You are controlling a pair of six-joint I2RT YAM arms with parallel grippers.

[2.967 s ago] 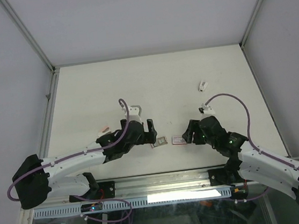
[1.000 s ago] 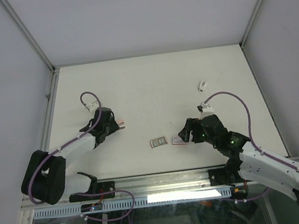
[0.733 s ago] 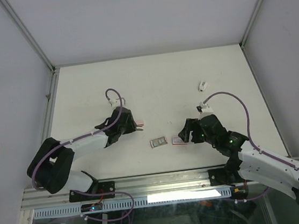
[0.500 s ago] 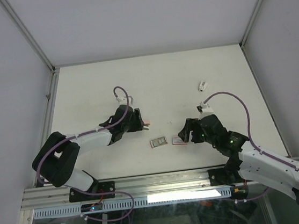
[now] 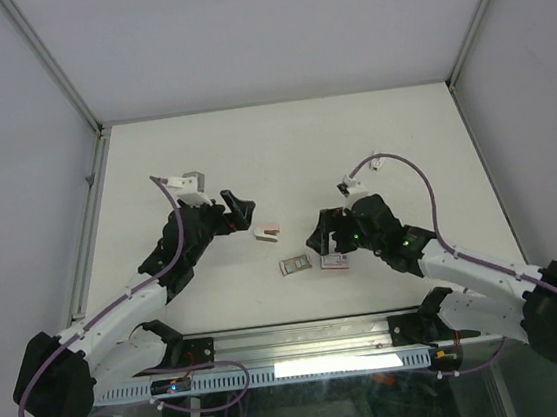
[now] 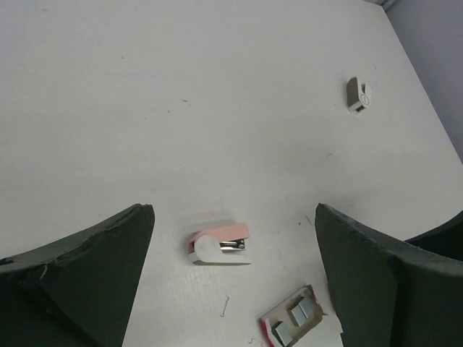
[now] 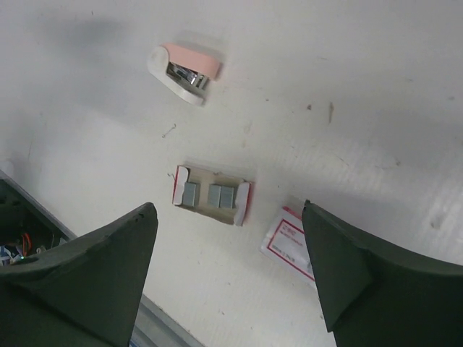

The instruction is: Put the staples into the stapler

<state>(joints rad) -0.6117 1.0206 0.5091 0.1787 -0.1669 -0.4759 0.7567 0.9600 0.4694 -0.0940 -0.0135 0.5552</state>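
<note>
1 stapler (image 6: 219, 246) lies in line with the gap of my left gripper (image 6: 233, 213), fingers spread, holding nothing. 1 grey tray of staples (image 7: 211, 195) lies in the gap of my right gripper (image 7: 228, 208), also spread and holding nothing. Its red-labelled box (image 7: 293, 242) lies just beside 1 finger.

Table (image 5: 281, 138): white and matte, a few faint specks.
Stapler (image 6: 219, 244): tiny, pink over white, sitting near the middle.
Staple tray (image 6: 293, 323): just nearside of the stapler, open, two silvery blocks showing.
Staple box (image 7: 293, 238): white, red label, flat, near the tray, not touching.
Beige-and-white piece (image 6: 357, 94): alone, well apart, right rear.
</note>
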